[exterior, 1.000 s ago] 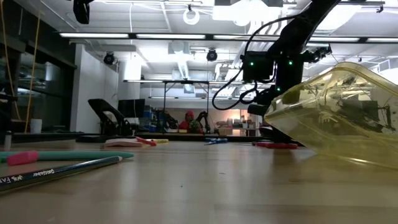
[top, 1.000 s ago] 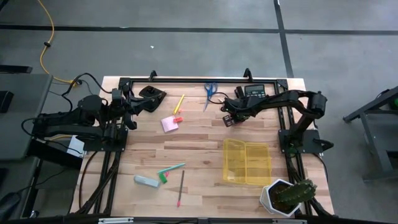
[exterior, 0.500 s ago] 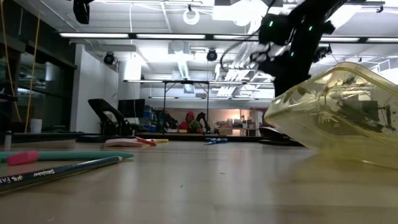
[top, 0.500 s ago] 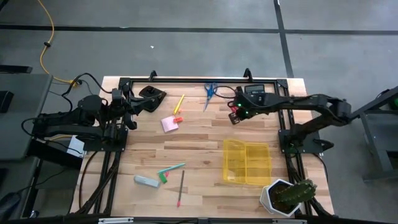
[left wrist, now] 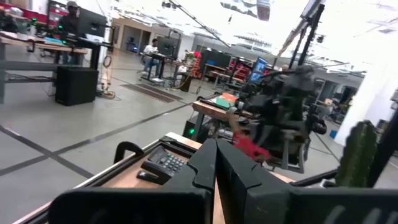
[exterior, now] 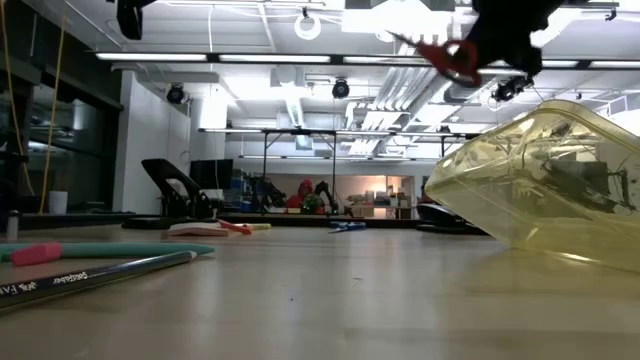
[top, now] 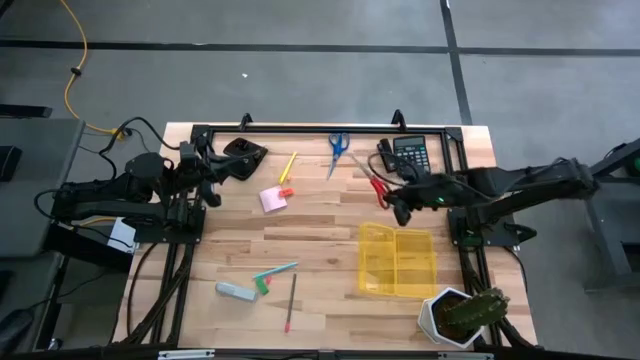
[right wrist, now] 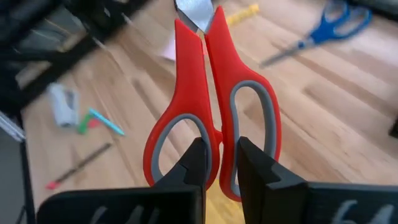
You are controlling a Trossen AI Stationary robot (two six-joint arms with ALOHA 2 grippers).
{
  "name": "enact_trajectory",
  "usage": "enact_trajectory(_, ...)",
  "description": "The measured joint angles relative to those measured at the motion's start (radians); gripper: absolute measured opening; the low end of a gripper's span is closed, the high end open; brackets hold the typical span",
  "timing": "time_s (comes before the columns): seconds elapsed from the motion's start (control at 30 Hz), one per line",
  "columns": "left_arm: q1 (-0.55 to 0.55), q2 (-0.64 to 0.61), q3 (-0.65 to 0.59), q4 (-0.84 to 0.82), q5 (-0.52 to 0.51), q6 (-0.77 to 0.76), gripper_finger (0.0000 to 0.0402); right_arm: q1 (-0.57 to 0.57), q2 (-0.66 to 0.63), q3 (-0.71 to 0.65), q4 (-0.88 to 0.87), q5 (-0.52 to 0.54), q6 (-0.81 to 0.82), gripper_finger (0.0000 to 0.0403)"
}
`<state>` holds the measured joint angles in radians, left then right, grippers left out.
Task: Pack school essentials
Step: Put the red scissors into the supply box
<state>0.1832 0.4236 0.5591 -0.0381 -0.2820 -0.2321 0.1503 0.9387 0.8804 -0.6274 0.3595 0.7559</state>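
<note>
Red-handled scissors (right wrist: 211, 99) clamped by the handles in right gripper (right wrist: 219, 163), lifted clear of the table (top: 320, 235) just beyond the yellow case (top: 398, 260); left gripper (left wrist: 214, 163) closed, empty, at table's left edge.

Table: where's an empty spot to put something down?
Bare wood lies between the pink sticky-note pad and the yellow box, and along the table's front edge beside the pencil. The back edge is crowded: blue scissors, calculator, yellow marker.
</note>
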Motion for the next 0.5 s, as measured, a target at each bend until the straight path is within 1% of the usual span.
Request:
enact_trajectory(0.07,0.000,0.000,0.000,0.000,-0.009,0.000,0.0000,0.067,-0.036,-0.052,0.116,0.095,0.001,0.0028)
enact_trajectory(0.13,0.000,0.000,0.000,0.000,-0.010,0.000,0.0000,0.114,-0.070,-0.153,0.305,0.157,0.002,0.0028)
enact_trajectory(0.2,0.000,0.000,0.000,0.000,-0.010,-0.001,0.0000,0.141,-0.085,-0.265,0.560,0.167,-0.052,0.0028)
enact_trajectory(0.27,0.000,0.000,0.000,0.000,0.001,-0.001,0.0000,0.151,-0.087,-0.352,0.807,0.160,-0.161,0.0028)
enact_trajectory(0.33,0.000,0.003,0.000,0.000,0.055,0.000,0.0000,0.146,-0.080,-0.403,0.975,0.156,-0.251,0.0028)
enact_trajectory(0.37,0.000,0.010,0.000,0.000,0.095,0.004,0.0000,0.138,-0.077,-0.416,1.025,0.151,-0.290,0.0028)
enact_trajectory(0.43,-0.001,0.029,0.000,-0.004,0.158,0.005,0.0000,0.121,-0.076,-0.424,1.065,0.127,-0.333,0.0028)
enact_trajectory(0.5,-0.001,0.063,0.000,-0.005,0.179,0.000,0.0000,0.097,-0.077,-0.422,1.073,0.079,-0.362,0.0028)
